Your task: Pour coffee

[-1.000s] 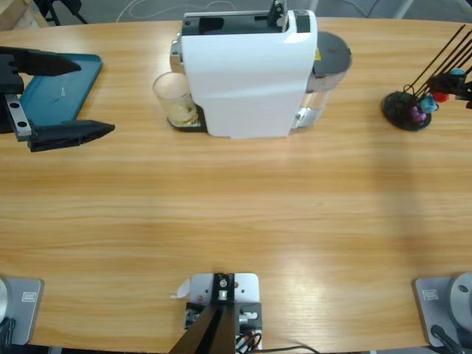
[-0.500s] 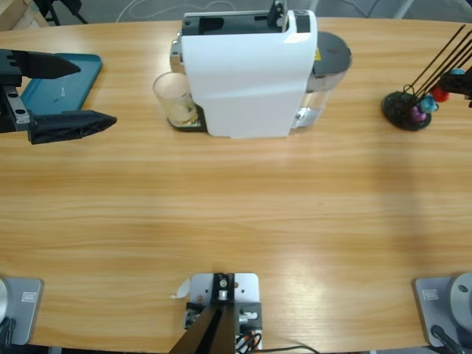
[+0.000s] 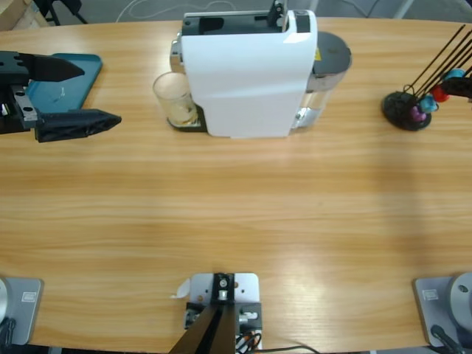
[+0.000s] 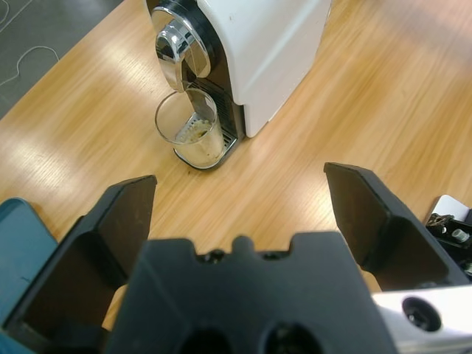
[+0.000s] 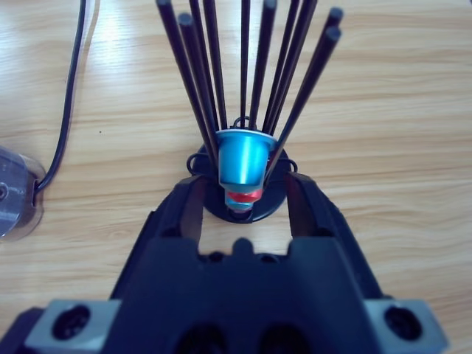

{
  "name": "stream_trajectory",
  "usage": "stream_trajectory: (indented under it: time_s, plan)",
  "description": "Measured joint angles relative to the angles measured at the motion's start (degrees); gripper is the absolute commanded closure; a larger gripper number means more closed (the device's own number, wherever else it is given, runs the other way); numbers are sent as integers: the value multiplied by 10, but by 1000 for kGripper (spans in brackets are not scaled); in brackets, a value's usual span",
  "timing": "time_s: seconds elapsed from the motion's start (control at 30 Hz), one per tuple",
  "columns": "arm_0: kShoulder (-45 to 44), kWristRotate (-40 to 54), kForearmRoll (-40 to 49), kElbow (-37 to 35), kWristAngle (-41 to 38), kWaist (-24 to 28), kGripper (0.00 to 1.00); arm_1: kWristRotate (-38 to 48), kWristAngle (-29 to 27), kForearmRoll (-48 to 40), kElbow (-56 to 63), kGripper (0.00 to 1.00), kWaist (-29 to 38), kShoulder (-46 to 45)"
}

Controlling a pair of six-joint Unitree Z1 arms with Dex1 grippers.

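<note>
A clear glass [image 3: 175, 98] stands under the spout of the white coffee machine [image 3: 247, 74]. A shallow layer of pale tan coffee [image 4: 196, 145] lies in the bottom of the glass [image 4: 188, 131]. My left gripper [image 3: 99, 94] hovers open at the table's left end, well apart from the glass and pointing at it. In the left wrist view its jaws [image 4: 243, 181] spread wide with nothing between them. My right gripper [image 5: 247, 198] is closing at the far right, its jaws on either side of a capsule rack's base, just short of a blue capsule [image 5: 242, 156].
A teal tray [image 3: 65, 82] lies at the back left, partly under my left gripper. The black wire capsule rack [image 3: 407, 109] with blue, red and purple capsules stands at the right end. A black cable [image 5: 70, 96] runs over the table near it.
My left gripper has shifted a little towards the table's far side and slightly right, towards the glass. Glass, machine and rack have not moved.
</note>
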Motion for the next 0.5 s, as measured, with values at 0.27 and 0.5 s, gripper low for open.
stream_trajectory:
  time_s: [0.27, 0.5]
  plan:
    - [3, -5, -1, 0, 0, -14, 0, -7, 0, 0, -8, 1000, 0, 0]
    - [3, -11, -1, 0, 0, -21, 0, -9, -1, 1, -9, 1000, 0, 0]
